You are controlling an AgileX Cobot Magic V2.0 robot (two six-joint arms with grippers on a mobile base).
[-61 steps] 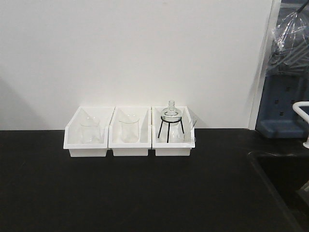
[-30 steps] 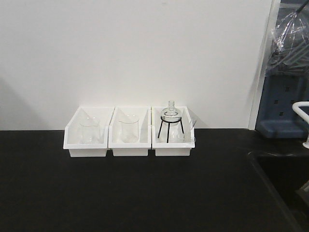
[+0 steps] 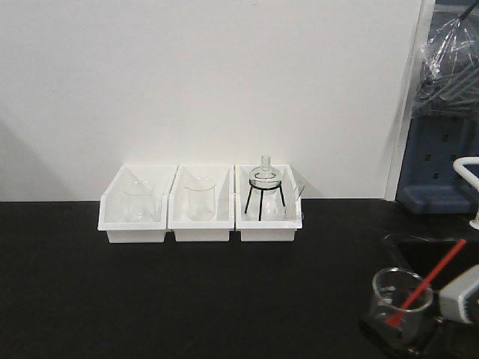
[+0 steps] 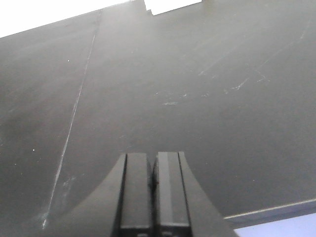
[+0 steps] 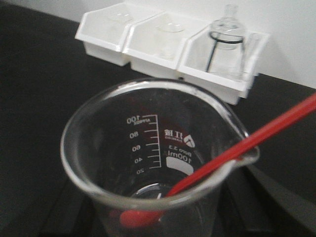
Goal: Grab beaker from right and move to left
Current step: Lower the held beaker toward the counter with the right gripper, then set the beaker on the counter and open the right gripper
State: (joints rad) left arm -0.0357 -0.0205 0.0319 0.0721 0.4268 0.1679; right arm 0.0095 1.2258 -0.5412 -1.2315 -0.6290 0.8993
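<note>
We are pinching the upright beaker (image 3: 402,293) in the right gripper (image 3: 397,335) at five o'clock, its destination, we judge, lying toward nine o'clock, the left gripper (image 4: 153,190) pressed together.

We're looking at a black counter (image 3: 187,299) pushed up against a plain white wall (image 3: 224,75). Sitting on it at the back are a left bin (image 3: 136,235), a middle bin (image 3: 200,234) and a right bin (image 3: 268,234), all white and side by side in a row. The left one holds a clear empty beaker (image 3: 140,202), and the middle one has a second clear beaker (image 3: 200,198), both upright. In the right one a round flask (image 3: 264,176) sits on a black wire stand (image 3: 263,203), with some smaller glassware just beside it that we can't really make out. Far right there's a blue cabinet-ish thing (image 3: 438,164) with crinkly clear plastic (image 3: 449,60) above it. Up close the counter shows faint scratches (image 4: 237,84).
</note>
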